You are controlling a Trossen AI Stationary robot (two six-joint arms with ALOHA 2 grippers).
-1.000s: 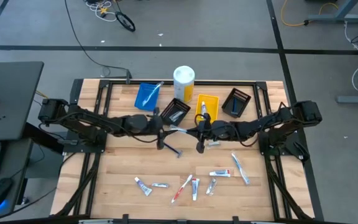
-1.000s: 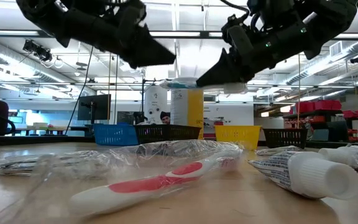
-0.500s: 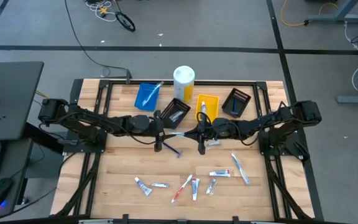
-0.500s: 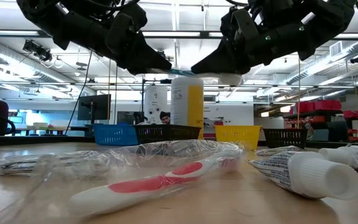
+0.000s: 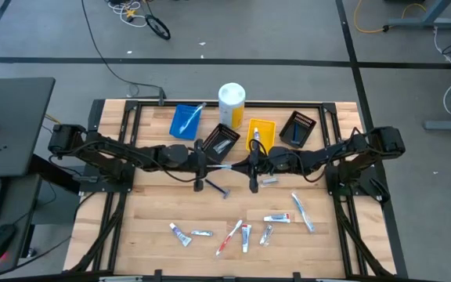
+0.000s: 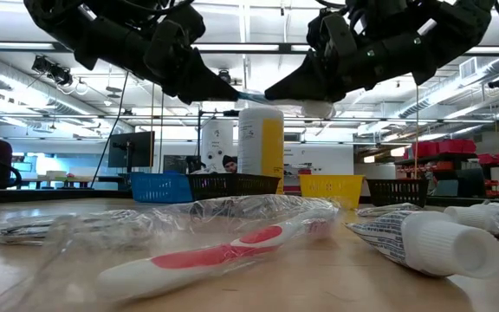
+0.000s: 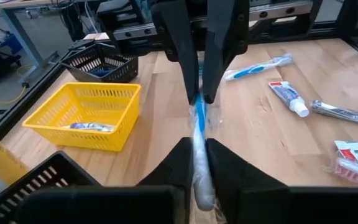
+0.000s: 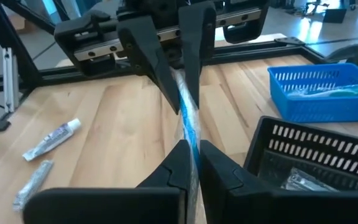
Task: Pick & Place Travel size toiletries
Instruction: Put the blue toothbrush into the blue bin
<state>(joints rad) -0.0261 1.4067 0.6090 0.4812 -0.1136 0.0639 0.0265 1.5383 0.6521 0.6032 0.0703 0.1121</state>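
While both arms meet over the middle of the table point(image 5: 155, 243), a single wrapped toothbrush point(image 7: 199, 127) with a pale-blue handle is stretched between them in the air. The left claw point(image 5: 202, 165) is closed on one end of it and the right claw point(image 5: 253, 166) is closed on the other; each wrist view shows that arm's own dark fingers pinching the near end and the opposite arm's fingers pinching the far end. In the overhead frame the brush lies just left of centre, its long axis running roughly left to right from one claw to the other, level above the wood (the low view shows it as a thin pale line high between the two dark wrists). The hand-over looks mid-way: one claw has to let go before the brush can travel.

Which arm should keep it turns on the target. The blue bin point(image 5: 185, 121), upper left of centre, already holds a similar brush, and it sits nearer the left arm. The black bin point(image 5: 221, 141) sits just above the claws, and the yellow bin point(image 5: 261, 134), holding a small tube, is closer to the right arm. A dark razor point(image 5: 218, 188) lies on the table just below the left claw. Other tubes and a red toothbrush point(image 5: 229, 236) wait in the lower centre
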